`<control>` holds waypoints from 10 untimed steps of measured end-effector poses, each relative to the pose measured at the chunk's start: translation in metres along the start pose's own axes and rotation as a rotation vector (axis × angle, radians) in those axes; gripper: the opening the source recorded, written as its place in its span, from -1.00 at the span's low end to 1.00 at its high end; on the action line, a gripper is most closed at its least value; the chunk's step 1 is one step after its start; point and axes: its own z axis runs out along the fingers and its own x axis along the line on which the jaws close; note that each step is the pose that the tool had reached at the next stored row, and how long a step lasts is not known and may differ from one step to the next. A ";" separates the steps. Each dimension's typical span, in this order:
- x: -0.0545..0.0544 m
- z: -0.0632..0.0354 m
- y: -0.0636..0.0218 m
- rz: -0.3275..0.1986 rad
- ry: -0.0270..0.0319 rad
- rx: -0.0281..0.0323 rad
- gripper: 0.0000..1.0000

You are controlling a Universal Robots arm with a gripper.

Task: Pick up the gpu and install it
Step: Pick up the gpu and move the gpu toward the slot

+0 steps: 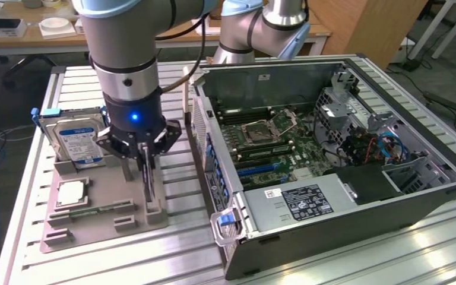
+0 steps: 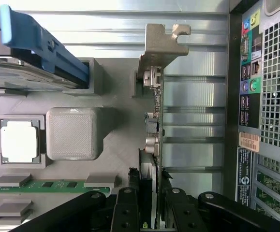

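Your gripper (image 1: 146,161) is pinching the top edge of the graphics card (image 2: 157,113), fingers pressed against both faces. The card hangs on edge just above its slot of the grey holder (image 1: 93,231), at the exterior view's lower left, so I judge it gripped and already lifted. The open computer case (image 1: 418,190) on the right seems to have no card fitted. Everything sits on a ribbed metal table (image 1: 180,261). A cluttered desk (image 1: 22,41) stands behind, upper left.

hard drive (image 1: 78,139), processor (image 1: 70,193) and memory stick (image 1: 95,210) sit in gray holder (image 1: 93,234).
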 end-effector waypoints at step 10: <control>0.000 -0.0141 0.0002 0.000 0.0000 0.0000 -0.47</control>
